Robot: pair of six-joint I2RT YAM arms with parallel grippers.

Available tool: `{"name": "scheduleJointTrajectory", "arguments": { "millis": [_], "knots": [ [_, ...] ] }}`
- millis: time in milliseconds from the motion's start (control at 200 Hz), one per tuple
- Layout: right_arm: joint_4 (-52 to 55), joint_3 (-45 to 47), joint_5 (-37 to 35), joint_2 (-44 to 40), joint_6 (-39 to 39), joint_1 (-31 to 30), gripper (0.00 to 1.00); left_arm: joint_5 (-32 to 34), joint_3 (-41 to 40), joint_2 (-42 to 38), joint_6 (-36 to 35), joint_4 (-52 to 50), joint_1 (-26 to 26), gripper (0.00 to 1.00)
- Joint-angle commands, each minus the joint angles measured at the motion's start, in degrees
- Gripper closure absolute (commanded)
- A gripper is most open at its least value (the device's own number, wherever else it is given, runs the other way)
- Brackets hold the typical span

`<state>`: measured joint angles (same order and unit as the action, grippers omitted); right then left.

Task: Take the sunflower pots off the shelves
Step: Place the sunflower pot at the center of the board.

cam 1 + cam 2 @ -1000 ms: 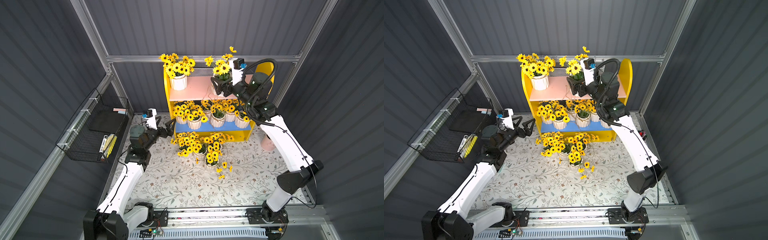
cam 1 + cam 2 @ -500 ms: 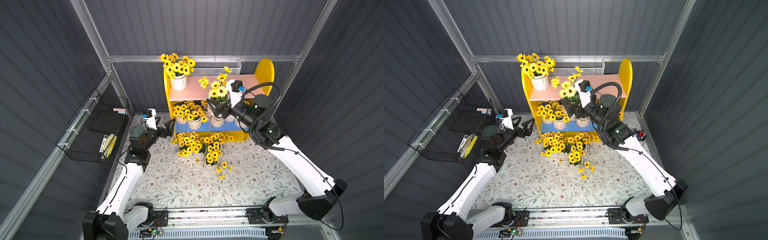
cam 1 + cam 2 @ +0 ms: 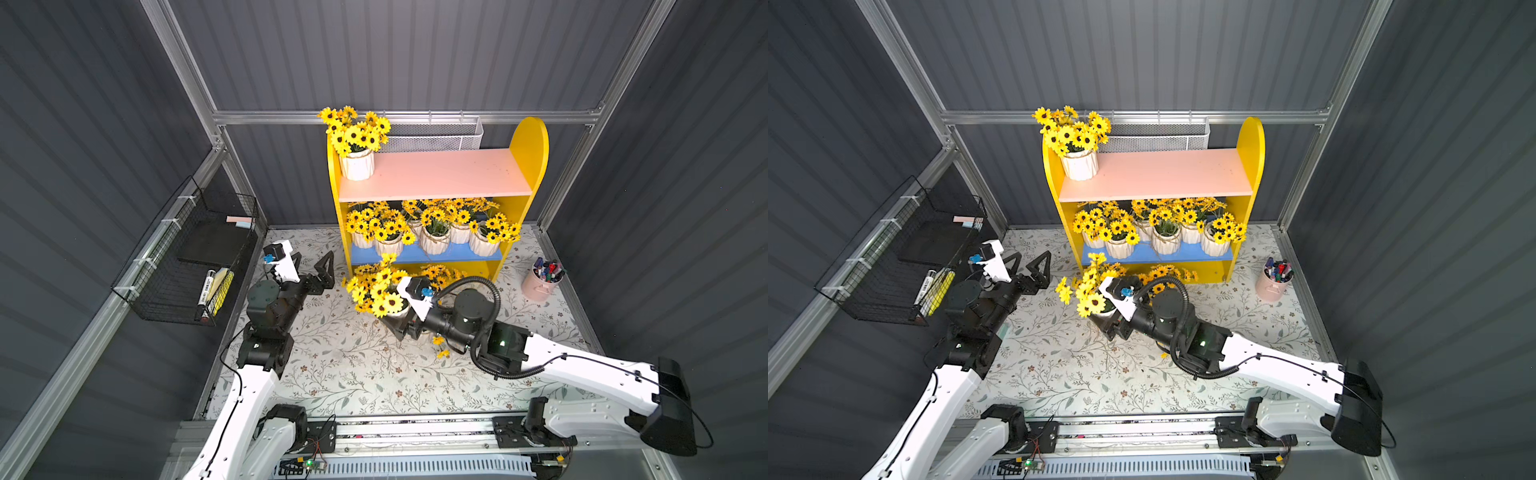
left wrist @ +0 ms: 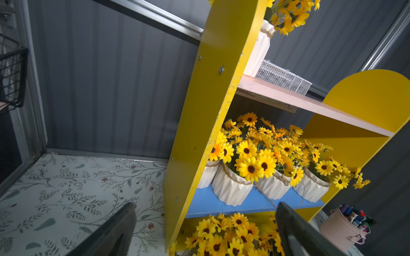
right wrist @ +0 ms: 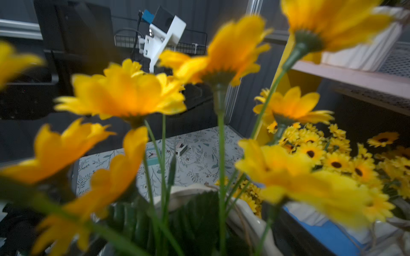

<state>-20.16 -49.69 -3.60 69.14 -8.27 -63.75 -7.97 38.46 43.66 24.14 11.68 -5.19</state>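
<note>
On my far left the black wire basket (image 3: 174, 286) hangs on the wall, and what lies in it is hard to read. My left gripper (image 3: 311, 270) hovers over the floral mat (image 3: 353, 374), jaws spread wide with nothing between them, near the left side panel of the shelves (image 3: 532, 141).

Next comes my right gripper (image 3: 399, 326), clamped around one sunflower pot (image 3: 395, 316) up in the air in front of the shelves. That wrist camera is swamped by blurred petals, but the pot's base is clear of the mat.

The floor pots (image 3: 446, 273) stand behind it on the mat in front of the shelves, but my arm covers most of them (no honest count possible). On the shelves themselves, one top pot (image 3: 356, 165) sits at the left end of the pink board. On the blue board I count the row of pots (image 3: 434, 243) as six, though the blooms overlap and the rear ones are half hidden.

The white mesh basket (image 3: 436, 139) peeks out behind the pink board. One pink cup (image 3: 538, 286) of pens stands at far right.
</note>
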Motion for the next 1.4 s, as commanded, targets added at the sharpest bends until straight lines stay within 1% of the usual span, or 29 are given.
{"name": "scheduleJointTrajectory", "arguments": {
  "millis": [0,95,165,255,325,385,455,550,655,740,855,981,1091,1191,1211,1221,1226,1236,1261,1281,1296,1336,1396],
  "knots": [
    [-16.2,4.1,-5.5,0.0,0.2,-2.4,1.0,2.8,-2.4,-5.0,2.0,-3.0,-0.3,0.01],
    [-21.4,7.0,-5.8,5.1,2.1,-4.1,1.0,2.8,-3.9,-7.6,2.1,-4.4,-0.3,0.01],
    [-25.7,8.3,-7.7,9.2,2.1,-5.5,1.0,3.2,-4.7,-8.7,2.8,-4.0,-0.3,0.01],
    [-31.4,9.1,-8.4,15.3,4.6,-6.3,1.0,3.9,-5.5,-9.6,3.5,-3.3,-0.3,0.01],
    [-37.0,9.5,-9.3,20.1,3.7,-6.9,1.0,3.9,-5.6,-9.6,3.5,-3.4,-0.3,0.0],
    [-41.5,9.9,-12.1,23.9,3.0,-7.0,1.0,3.8,-5.4,-9.4,3.5,-3.6,-0.3,0.01],
    [-44.2,9.8,-16.7,28.0,2.9,-6.9,1.0,3.4,-5.5,-9.3,3.8,-3.5,-0.3,0.0],
    [-47.5,9.5,-17.8,32.7,1.9,-6.5,1.0,3.1,-6.1,-9.1,4.4,-2.8,-0.3,0.01],
    [-47.7,8.8,-17.5,35.5,1.8,-5.0,1.0,2.7,-6.0,-8.2,4.6,-2.3,-0.3,0.0],
    [-46.9,8.6,-15.6,36.8,4.2,-2.2,1.0,2.4,-5.7,-7.4,4.5,-2.2,-0.3,0.01],
    [-45.2,7.1,-14.6,38.9,2.6,-0.9,1.0,2.3,-5.9,-7.1,4.5,-1.6,-0.3,0.01],
    [-43.0,5.8,-11.1,41.0,5.7,1.9,1.0,2.1,-5.8,-6.4,4.4,-1.4,-0.3,0.01],
    [-44.5,5.7,-10.5,42.6,5.4,2.4,1.0,1.6,-5.8,-6.1,4.5,-1.1,-0.3,0.01],
    [-41.0,4.5,-8.2,43.0,7.0,2.8,1.0,1.3,-5.7,-5.8,4.3,-1.0,-0.3,0.01],
    [-40.2,4.3,-8.2,43.0,7.0,2.8,0.93,1.0,-5.7,-5.7,4.4,-1.0,-0.3,0.01],
    [-39.9,4.2,-8.2,43.0,7.0,2.8,0.87,0.9,-5.7,-5.6,4.3,-0.9,-0.3,0.0],
    [-39.9,4.2,-8.2,43.0,7.0,2.8,0.87,0.8,-5.7,-5.6,4.4,-0.9,-0.3,0.0],
    [-39.7,4.2,-8.3,43.0,7.1,2.8,0.78,0.8,-5.7,-5.5,4.3,-0.8,-0.3,0.0],
    [-39.4,4.4,-8.3,42.7,7.2,2.8,0.6,0.6,-5.6,-5.4,4.3,-0.9,-0.3,0.01],
    [-39.0,4.5,-8.7,42.4,7.1,2.8,0.48,0.4,-5.5,-5.4,4.3,-0.8,-0.3,0.01],
    [-38.7,4.5,-9.0,42.1,7.2,2.8,0.42,0.1,-5.5,-5.2,4.3,-0.7,-0.3,0.01],
    [-37.4,4.5,-9.5,41.1,7.5,2.8,0.28,-0.2,-5.3,-5.1,4.2,-0.8,-0.3,0.0],
    [-35.1,4.2,-9.8,39.6,7.5,2.7,0.14,-0.5,-5.2,-4.9,4.1,-0.8,-0.3,0.01]
  ]
}}
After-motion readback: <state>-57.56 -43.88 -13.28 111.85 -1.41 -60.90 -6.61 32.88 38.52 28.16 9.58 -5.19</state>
